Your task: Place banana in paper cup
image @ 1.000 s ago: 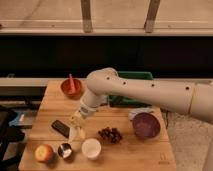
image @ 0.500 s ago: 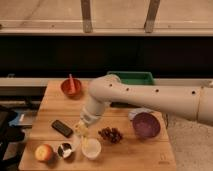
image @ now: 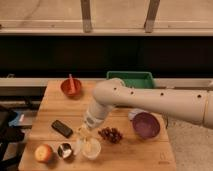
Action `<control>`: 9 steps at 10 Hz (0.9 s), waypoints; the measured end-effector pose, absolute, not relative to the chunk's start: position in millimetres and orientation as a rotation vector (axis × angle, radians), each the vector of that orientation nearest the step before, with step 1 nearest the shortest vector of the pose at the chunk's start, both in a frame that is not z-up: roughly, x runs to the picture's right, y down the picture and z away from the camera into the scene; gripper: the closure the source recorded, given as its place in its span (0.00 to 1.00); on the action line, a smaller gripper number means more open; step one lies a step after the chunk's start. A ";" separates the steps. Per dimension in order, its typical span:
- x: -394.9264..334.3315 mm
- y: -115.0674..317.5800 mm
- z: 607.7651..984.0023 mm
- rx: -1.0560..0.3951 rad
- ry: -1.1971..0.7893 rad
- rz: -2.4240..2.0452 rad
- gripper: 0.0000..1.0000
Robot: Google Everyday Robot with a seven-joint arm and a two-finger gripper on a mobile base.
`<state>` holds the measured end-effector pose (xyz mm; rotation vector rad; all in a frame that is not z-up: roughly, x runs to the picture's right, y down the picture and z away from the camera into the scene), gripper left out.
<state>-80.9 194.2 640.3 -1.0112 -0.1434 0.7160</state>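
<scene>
One small move remains, I think: the gripper (image: 85,131) hangs just above the paper cup (image: 91,148), at its 11 o'clock, and whether it clenches the banana (image: 88,143) or has released it I cannot tell. A pale yellow shape at the cup's rim seems to be the banana. To do it well, lower straight, let go only inside the rim, and avoid the metal cup (image: 65,150) at 9 o'clock.

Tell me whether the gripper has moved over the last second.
Yes. The gripper has swung toward the table's front edge, away from the orange bowl, and now hangs just above the paper cup.
</scene>
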 end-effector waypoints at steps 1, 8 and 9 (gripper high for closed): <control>-82.2 194.3 640.2 -1.012 -0.144 0.713 1.00; -76.6 211.4 631.8 -1.026 -0.091 0.708 1.00; -69.3 216.1 625.9 -1.023 -0.085 0.719 1.00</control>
